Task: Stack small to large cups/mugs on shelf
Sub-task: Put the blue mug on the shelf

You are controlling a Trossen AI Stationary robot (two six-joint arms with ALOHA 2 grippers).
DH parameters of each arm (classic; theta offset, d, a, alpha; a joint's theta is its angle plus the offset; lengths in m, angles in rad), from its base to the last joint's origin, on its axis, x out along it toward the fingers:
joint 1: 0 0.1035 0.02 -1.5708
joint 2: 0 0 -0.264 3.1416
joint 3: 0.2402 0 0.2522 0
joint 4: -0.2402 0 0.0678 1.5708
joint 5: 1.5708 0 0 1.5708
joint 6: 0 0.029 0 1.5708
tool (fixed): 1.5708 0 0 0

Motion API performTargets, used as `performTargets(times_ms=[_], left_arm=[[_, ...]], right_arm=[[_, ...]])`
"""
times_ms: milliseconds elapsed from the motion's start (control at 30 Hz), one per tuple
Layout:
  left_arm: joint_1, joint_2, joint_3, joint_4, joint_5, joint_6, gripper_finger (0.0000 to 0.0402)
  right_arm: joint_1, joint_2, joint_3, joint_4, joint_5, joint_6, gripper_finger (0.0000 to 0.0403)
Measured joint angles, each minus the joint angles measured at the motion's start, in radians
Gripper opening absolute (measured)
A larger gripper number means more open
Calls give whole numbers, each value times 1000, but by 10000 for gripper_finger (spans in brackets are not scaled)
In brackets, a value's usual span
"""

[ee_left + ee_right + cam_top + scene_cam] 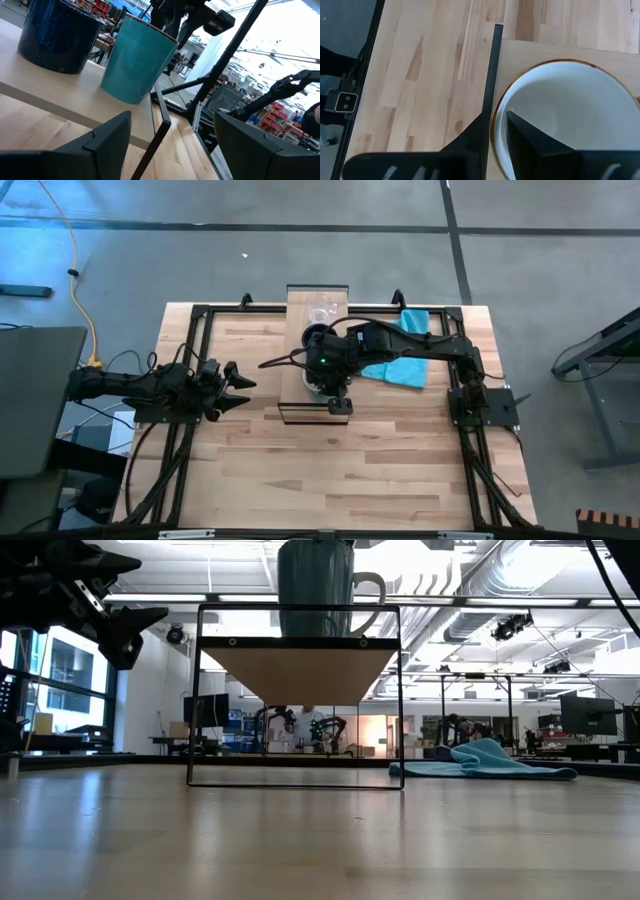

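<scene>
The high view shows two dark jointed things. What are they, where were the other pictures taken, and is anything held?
They are robot arms, each ending in a two-finger gripper. One camera looks down, one sits at table height, one rides each wrist. A wooden shelf carries a glass cup, a dark mug and a teal mug; a turquoise cloth lies beside it. The right gripper is at the teal mug's rim; grip unclear. The left gripper waits open, empty, at the left.

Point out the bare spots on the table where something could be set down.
Widest bare wood: the table's near half, below the shelf. A smaller patch lies between the left gripper and the shelf. Crowded: the shelf, under the right gripper at the teal mug, and the blue cloth beside it.
</scene>
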Motion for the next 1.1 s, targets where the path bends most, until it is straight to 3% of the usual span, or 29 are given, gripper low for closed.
performTargets(times_ms=[1100], left_arm=[[0,0,0,0,0,0,271]], right_arm=[[0,0,0,28,-34,-10,55]])
